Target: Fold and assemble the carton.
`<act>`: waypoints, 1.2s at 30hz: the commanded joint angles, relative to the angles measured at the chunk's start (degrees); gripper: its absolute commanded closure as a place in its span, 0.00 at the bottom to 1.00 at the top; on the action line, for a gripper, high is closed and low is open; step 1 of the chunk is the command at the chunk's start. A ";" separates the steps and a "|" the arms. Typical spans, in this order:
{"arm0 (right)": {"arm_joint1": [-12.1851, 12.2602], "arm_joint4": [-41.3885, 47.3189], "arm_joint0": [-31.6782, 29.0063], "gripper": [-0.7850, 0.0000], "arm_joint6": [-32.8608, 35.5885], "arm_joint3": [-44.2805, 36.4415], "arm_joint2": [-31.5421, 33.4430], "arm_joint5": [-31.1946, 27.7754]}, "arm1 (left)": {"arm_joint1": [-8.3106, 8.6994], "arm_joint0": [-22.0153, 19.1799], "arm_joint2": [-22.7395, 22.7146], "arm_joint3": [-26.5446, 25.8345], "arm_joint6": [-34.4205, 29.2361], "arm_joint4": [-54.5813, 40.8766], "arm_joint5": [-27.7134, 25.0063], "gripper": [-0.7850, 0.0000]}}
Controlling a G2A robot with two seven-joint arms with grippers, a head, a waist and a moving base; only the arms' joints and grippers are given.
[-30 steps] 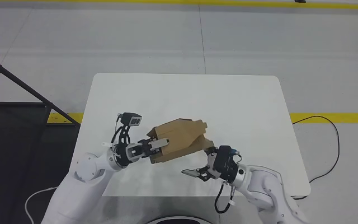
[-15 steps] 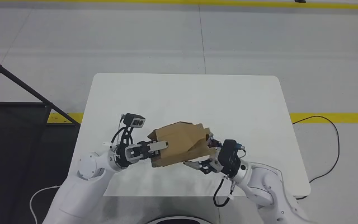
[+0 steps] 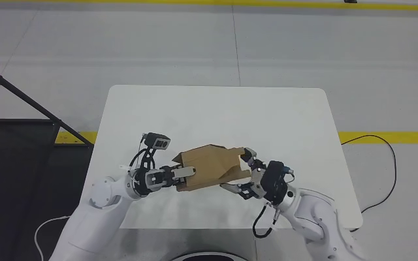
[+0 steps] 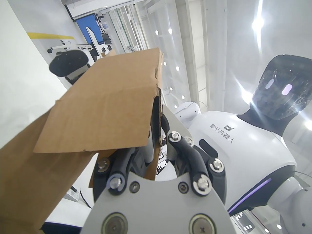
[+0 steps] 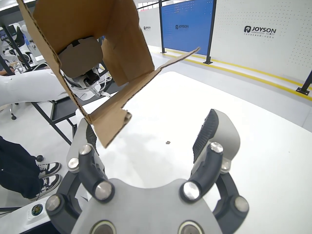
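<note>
A brown cardboard carton [image 3: 208, 167] hangs tilted well above the white table [image 3: 287, 124], near its front edge. My left gripper [image 3: 185, 172] is shut on the wall at the carton's left end; in the left wrist view that gripper [image 4: 156, 135] pinches the cardboard edge under a loose flap [image 4: 104, 108]. My right gripper [image 3: 240, 173] stands open at the carton's open right end. In the right wrist view the carton [image 5: 97, 25] gapes toward the open right gripper [image 5: 148, 132], and a low flap [image 5: 136, 86] touches one finger [image 5: 89, 132].
A black frame [image 3: 26, 150] stands left of the table and a cable [image 3: 385, 169] trails on the floor at the right. A person's legs and shoes [image 5: 46, 171] stand beside the table. A small speck [image 5: 167, 142] lies on the tabletop.
My right gripper has shifted slightly up at the carton's right end, staying open. The carton has tipped slightly flatter in the left gripper.
</note>
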 commanded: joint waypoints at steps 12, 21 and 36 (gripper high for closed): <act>1.67 -5.96 -7.25 0.00 -3.42 -8.22 12.49 -1.30 | 0.31 0.20 -0.87 0.12 -4.37 3.56 0.15 1.00; 1.97 -5.17 -7.75 0.00 -3.39 -10.28 14.57 -2.70 | 0.33 0.24 -0.64 0.09 -5.04 3.72 0.62 1.00; 2.69 -2.37 -5.16 0.00 -6.35 -7.74 14.04 -16.78 | 0.61 -1.45 -1.12 3.07 -10.02 1.43 2.31 1.00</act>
